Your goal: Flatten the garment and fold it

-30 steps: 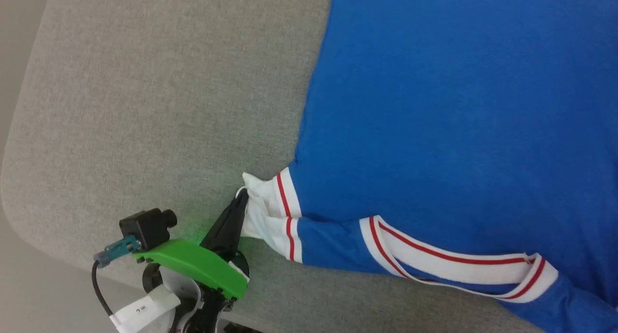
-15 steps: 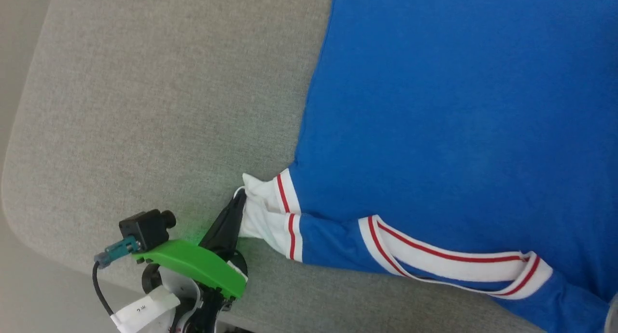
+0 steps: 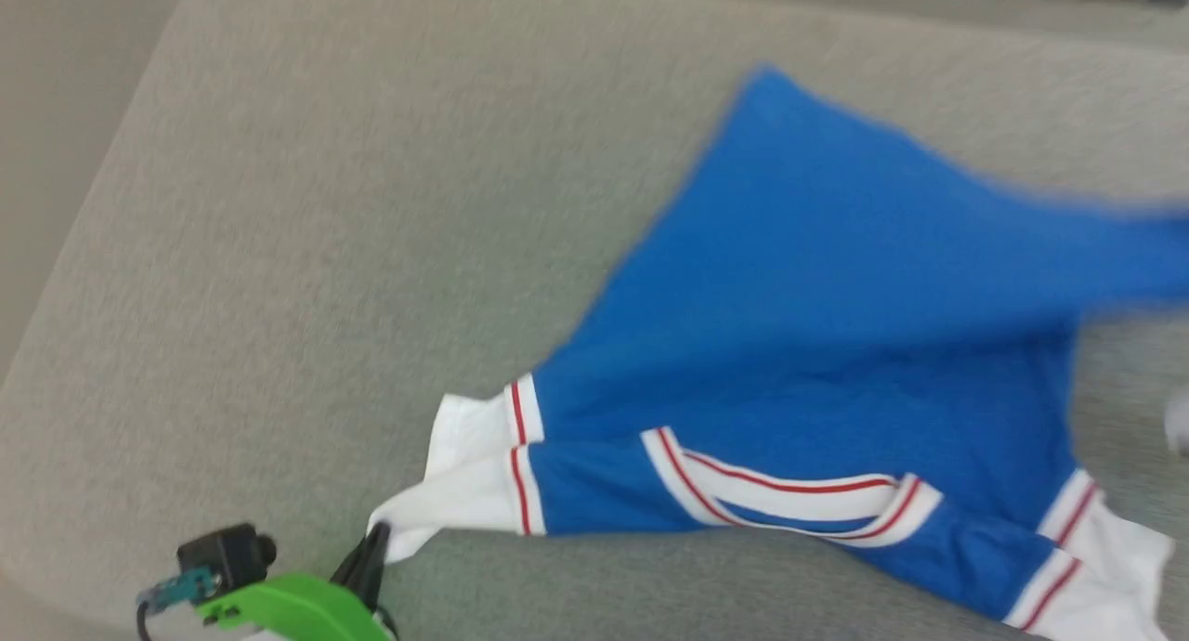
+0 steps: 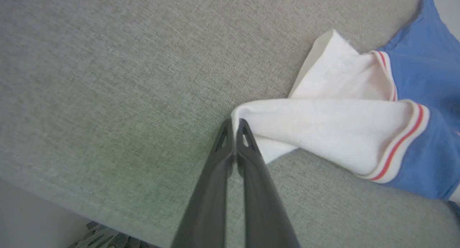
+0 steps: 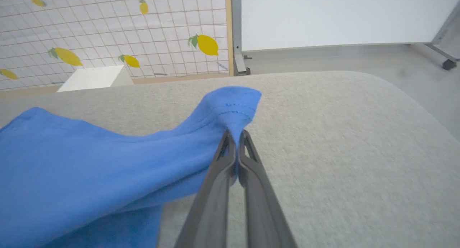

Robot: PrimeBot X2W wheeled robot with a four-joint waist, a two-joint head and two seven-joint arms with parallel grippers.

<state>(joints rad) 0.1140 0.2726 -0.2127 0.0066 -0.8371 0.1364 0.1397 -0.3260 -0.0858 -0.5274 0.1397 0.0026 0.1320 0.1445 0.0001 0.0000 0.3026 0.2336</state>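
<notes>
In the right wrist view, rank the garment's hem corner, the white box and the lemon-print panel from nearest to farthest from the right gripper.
1. garment, hem corner: pinched in the right gripper, centre.
2. white box: upper left, farther back.
3. lemon-print panel: behind the box, top left.

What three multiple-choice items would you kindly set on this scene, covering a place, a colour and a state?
1. Where does the left end effector grip the garment?
A) a white sleeve
B) the neck opening
C) the printed number

2. What colour are the stripes on the white trim?
A) green
B) red
C) black

3. What state is the right end effector in?
A) wide open
B) shut on a blue corner
C) shut on nothing

Answers:
1 A: the left wrist view shows the fingertips pinching a fold of white sleeve.
2 B: red lines run along the trim.
3 B: blue cloth is pinched between the closed fingertips.
</notes>
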